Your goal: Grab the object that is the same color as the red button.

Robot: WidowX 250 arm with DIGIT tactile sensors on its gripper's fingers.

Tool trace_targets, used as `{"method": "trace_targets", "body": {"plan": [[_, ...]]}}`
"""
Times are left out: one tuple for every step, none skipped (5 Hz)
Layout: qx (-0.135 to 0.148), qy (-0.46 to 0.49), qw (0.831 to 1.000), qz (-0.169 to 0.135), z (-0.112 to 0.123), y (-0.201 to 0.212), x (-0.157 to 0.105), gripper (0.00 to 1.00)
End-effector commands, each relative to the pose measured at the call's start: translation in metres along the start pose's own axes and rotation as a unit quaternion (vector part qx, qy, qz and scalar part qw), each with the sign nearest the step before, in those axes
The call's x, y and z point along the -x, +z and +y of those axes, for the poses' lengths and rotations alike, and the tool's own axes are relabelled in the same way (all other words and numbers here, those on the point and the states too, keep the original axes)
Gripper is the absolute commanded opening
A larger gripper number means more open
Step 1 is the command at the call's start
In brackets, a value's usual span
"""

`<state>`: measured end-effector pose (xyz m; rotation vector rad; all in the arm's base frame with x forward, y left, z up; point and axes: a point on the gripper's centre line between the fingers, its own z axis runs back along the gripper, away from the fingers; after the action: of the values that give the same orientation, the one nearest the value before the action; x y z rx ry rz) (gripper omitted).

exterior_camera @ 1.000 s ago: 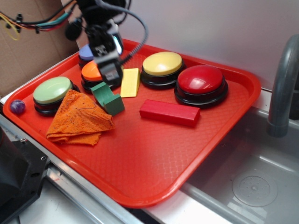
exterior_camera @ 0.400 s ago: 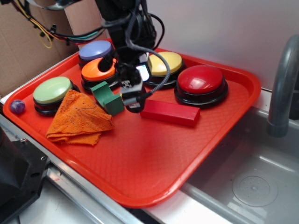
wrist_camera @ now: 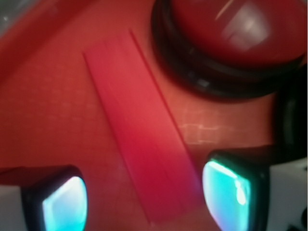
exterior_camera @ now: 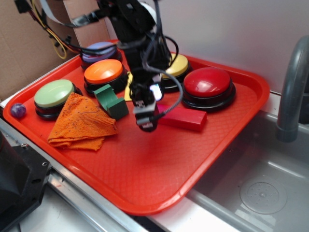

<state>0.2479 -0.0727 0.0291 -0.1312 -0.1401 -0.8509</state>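
The long flat red block (exterior_camera: 186,118) lies on the red tray (exterior_camera: 145,164) in front of the red button (exterior_camera: 208,82). My gripper (exterior_camera: 147,119) hangs open over the block's left end. In the wrist view the block (wrist_camera: 139,130) runs diagonally between my two glowing fingertips (wrist_camera: 65,204), with its near end between them; I cannot tell if they touch it. The red button (wrist_camera: 236,33) fills the upper right of the wrist view. My gripper (wrist_camera: 147,197) is empty.
A green block (exterior_camera: 111,100) and a yellow wedge (exterior_camera: 128,92), mostly hidden by the arm, lie left of the gripper. An orange cloth (exterior_camera: 81,123), several other buttons, orange (exterior_camera: 103,72), green (exterior_camera: 53,94), yellow (exterior_camera: 178,65), stand around. A sink and grey faucet (exterior_camera: 292,87) are at right.
My gripper has moved right and forward, from above the yellow wedge to over the left end of the red block, and has come lower.
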Motion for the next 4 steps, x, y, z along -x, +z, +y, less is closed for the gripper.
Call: {"method": "trace_targets", "body": {"plan": [[-0.012, -0.036, 0.999, -0.032, -0.0028, -0.0016, -0.0127, 1.00], [-0.015, -0.034, 0.999, -0.034, -0.0067, -0.0046, -0.0122, 0.00], [-0.025, -0.026, 0.999, -0.037, -0.0058, -0.0034, -0.0110, 0.00], [-0.035, 0.007, 0.999, -0.026, -0.0046, 0.0006, -0.0111, 0.00]]}}
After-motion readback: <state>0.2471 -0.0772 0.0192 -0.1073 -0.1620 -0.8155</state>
